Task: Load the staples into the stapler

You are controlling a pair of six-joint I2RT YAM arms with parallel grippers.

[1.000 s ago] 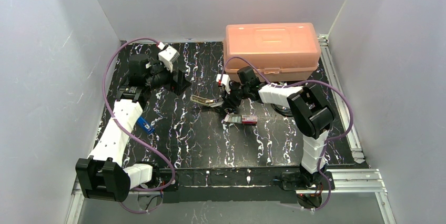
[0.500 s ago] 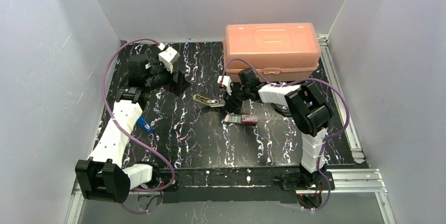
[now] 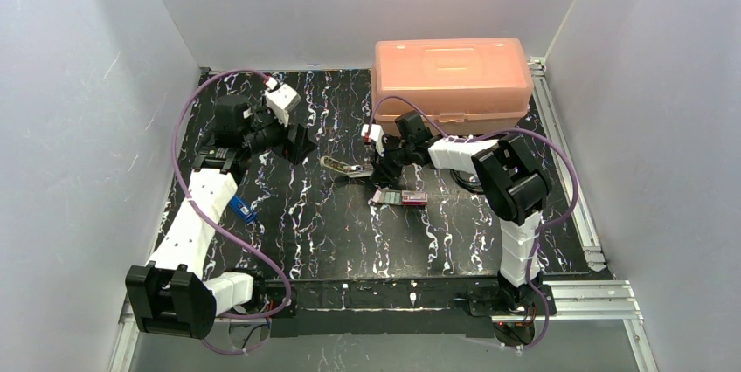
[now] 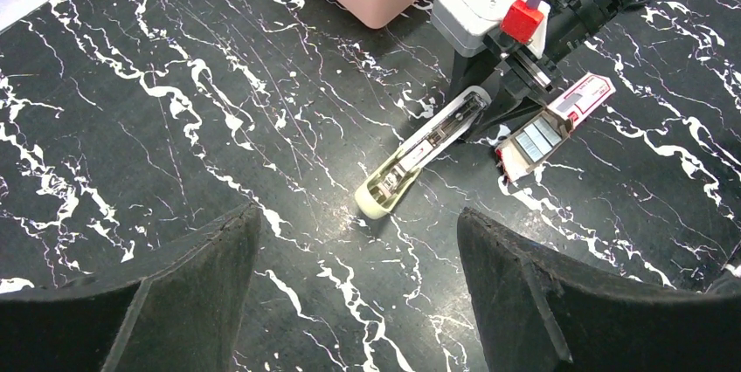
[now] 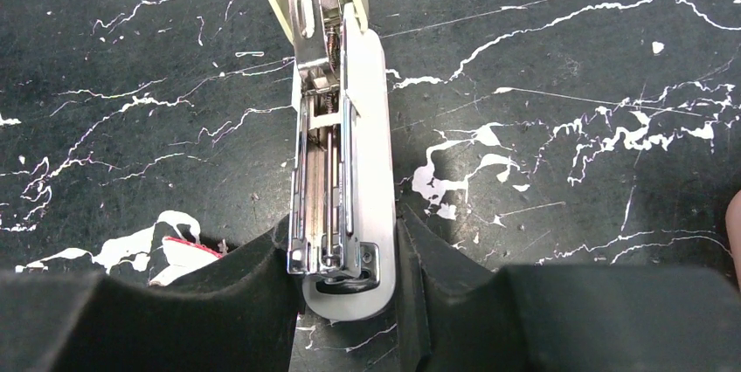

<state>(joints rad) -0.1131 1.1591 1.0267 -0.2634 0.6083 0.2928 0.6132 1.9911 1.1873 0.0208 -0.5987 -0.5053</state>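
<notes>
The pale green stapler [image 3: 342, 167] lies open on the black marbled table, its metal magazine channel [image 5: 325, 154] facing up. My right gripper [image 3: 381, 171] is shut on the stapler's front end, one finger on each side. The tiny red staple box [image 3: 403, 199] lies just in front of that gripper with its pale tray slid out. Greyish staple strips [image 4: 535, 139] show in the tray. A red corner of the box [image 5: 186, 254] shows beside my right gripper's left finger. My left gripper [image 4: 358, 289] is open and empty, above the table to the left of the stapler [image 4: 426, 150].
A closed orange plastic case [image 3: 452, 73] stands at the back right, close behind my right arm. A small blue object [image 3: 239, 208] lies by the left arm. A coiled black cable [image 3: 473, 183] lies right of the staple box. White walls enclose the table.
My left wrist has turned and shifted slightly at the back left. My right gripper stays on the stapler, which has barely moved.
</notes>
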